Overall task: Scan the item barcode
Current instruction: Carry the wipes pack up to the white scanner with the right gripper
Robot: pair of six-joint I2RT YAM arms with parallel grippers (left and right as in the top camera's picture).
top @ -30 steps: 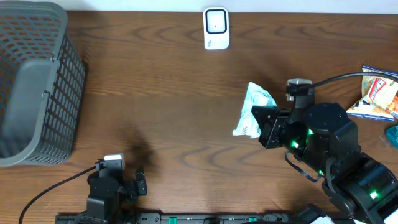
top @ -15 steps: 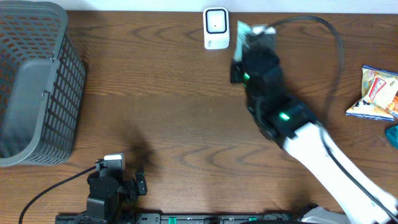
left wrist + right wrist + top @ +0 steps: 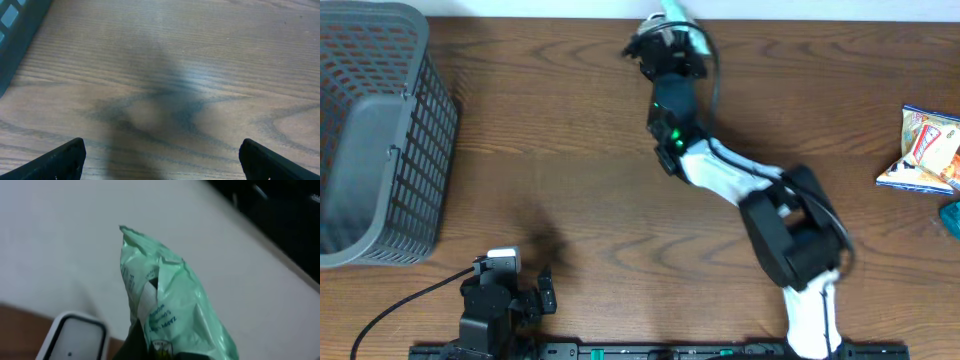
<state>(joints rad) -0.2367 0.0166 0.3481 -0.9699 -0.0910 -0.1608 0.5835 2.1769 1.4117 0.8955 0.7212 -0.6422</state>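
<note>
Far forward, right hand (image 3: pixel 670 24) clamps green packet (image 3: pixel 172 305).

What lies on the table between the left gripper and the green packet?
A white device at the far edge, mostly hidden under the right gripper: in the overhead view the wooden table is otherwise bare from the left gripper up to the green packet, apart from a faint shadow.

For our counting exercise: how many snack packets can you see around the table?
3. A green packet in the right gripper at the far edge; an orange-and-blue packet at the right edge; a teal packet beside it, mostly cut off. More may lie out of frame.
</note>
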